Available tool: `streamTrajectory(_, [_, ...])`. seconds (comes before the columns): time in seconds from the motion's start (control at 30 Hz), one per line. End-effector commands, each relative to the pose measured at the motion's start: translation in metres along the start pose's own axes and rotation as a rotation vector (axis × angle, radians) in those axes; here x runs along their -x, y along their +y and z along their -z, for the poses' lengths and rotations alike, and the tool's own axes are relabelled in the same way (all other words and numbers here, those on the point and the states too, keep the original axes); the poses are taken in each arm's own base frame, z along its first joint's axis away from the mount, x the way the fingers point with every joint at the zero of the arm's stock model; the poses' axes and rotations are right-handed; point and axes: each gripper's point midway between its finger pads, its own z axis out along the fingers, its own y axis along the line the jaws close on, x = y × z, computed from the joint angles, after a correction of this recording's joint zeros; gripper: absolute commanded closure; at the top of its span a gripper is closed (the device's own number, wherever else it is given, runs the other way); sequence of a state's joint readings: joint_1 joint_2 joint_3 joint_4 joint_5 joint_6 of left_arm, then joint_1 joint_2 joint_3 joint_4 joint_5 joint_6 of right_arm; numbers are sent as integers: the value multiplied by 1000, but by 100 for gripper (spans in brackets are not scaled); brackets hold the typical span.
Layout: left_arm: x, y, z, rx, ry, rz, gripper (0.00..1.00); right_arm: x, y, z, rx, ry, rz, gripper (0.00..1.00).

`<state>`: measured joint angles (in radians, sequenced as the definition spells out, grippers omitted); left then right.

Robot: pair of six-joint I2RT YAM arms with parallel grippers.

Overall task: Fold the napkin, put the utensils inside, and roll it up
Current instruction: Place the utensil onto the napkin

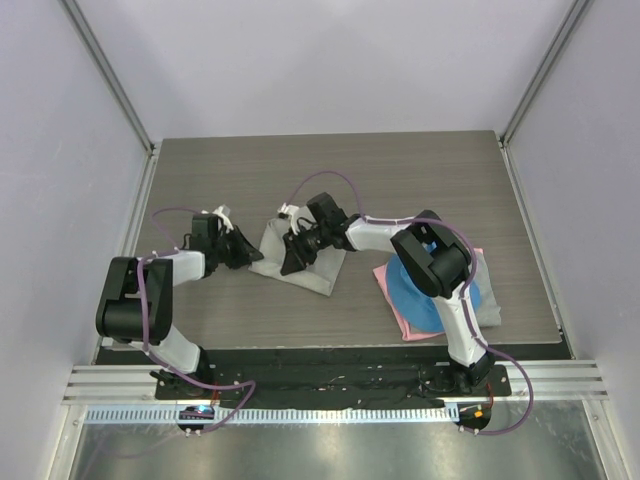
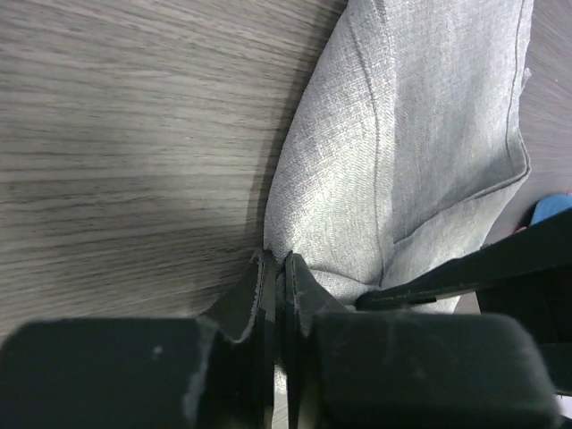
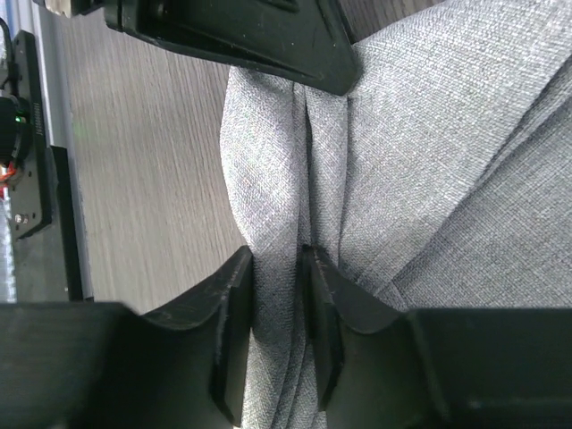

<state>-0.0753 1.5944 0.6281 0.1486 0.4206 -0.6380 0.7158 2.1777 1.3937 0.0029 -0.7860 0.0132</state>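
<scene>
My left gripper (image 2: 277, 268) is closed on the napkin (image 2: 402, 161). Its fingers stand almost together with a thin edge of grey cloth nipped between the tips. From there the rest of the napkin spreads away ahead of me and off to my right. My right gripper (image 3: 277, 268) is open around the same cloth, its jaws standing a little wider around a raised pleat that fills the gap between them. In the right wrist view that pleat runs straight from my right fingers to the dark finger of the left gripper just beyond, so both grippers sit on one ridge of fabric, close together. From above, the napkin lies as a folded grey packet near the middle of the tabletop (image 1: 350, 180). My left grip is at its left border and my right gripper is just inside that, toward the centre. Most of the cloth lies beyond and to the right of both grippers. I judge that this line between the two grippers is what the next move turns on. If I carry the edge over, both arms must travel across that ridge together, away from the left side and toward the free part of the cloth, or the pleat will twist. The left arm is nearer the outer border and the right arm nearer the body of the cloth. I cannot see the spoon in any view. The blue cloth (image 1: 410, 290) and the pink cloth (image 1: 400, 310) lie overlapping, under my right arm.
</scene>
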Motion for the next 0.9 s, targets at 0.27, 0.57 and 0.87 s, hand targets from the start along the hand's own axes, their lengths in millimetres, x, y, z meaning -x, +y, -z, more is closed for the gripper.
streamTrajectory(0.27, [-20, 14, 0, 43, 61, 35, 100, 78, 18, 53, -175, -142, 9, 41])
streamTrajectory(0.57, [-17, 15, 3, 63, 55, 32, 100, 31, 69, 76, -202, -33, -100, 39])
streamTrajectory(0.87, [-15, 14, 4, 68, 49, 23, 100, -31, 90, 75, -151, 155, -185, 44])
